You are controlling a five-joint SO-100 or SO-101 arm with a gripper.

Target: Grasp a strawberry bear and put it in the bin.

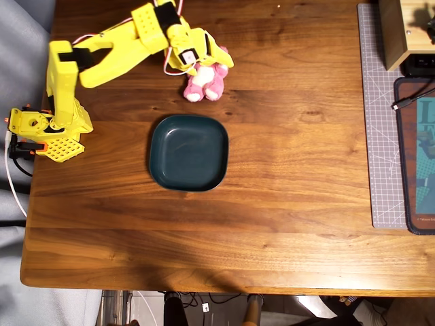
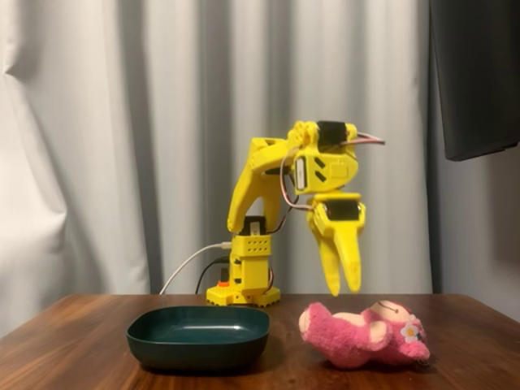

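The table (image 1: 285,204) is of dark brown wood with a clear grain, and its boards run from left to right in the overhead view. At the right edge of this view lies a grey cutting mat (image 1: 380,115) with a fine grid, and on it a dark desk mat (image 1: 416,156) with a thin cable (image 1: 410,99) across its top. In the upper right corner stands a light wooden box (image 1: 397,30). Along the left side a pale grey surface (image 1: 17,75) shows beside the table.

In the fixed view white curtains (image 2: 122,138) hang in long folds behind the table – the light on them is soft and even. A dark panel (image 2: 475,73) fills the upper right.
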